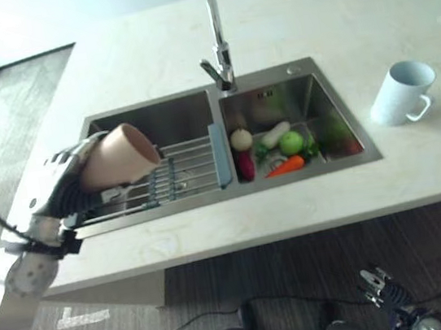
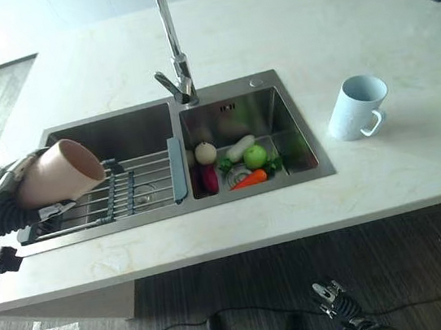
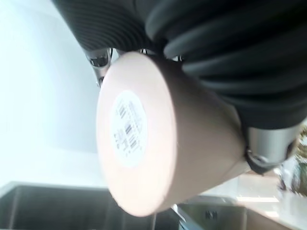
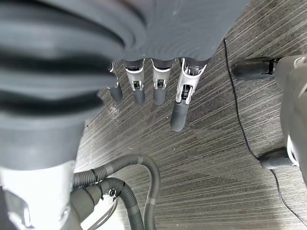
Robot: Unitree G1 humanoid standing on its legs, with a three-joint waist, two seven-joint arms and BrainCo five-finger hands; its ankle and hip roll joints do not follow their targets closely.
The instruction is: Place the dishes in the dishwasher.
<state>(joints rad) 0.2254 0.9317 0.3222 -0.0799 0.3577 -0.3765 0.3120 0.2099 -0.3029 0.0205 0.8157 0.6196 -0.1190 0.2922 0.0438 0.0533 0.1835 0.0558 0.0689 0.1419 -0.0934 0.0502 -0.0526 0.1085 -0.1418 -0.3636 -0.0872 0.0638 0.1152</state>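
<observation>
A pinkish-beige cup (image 1: pixel 120 154) lies on its side in my left hand (image 1: pixel 59 183), its mouth turned toward the faucet. It hangs over the left rim of the sink's left basin. In the left wrist view the cup's labelled base (image 3: pixel 127 124) faces the camera, with the hand's dark cover wrapped over it. A light blue mug (image 1: pixel 403 90) stands upright on the counter right of the sink. My right hand (image 1: pixel 381 282) hangs low over the floor, its fingers (image 4: pixel 158 86) straight and holding nothing.
The steel double sink (image 1: pixel 289 69) holds a wire rack (image 1: pixel 188 165) with a blue end across the left basin. A carrot (image 1: pixel 286 165), a green apple (image 1: pixel 290 142) and other vegetables lie in the right basin. The faucet (image 1: pixel 218 42) rises behind the divider.
</observation>
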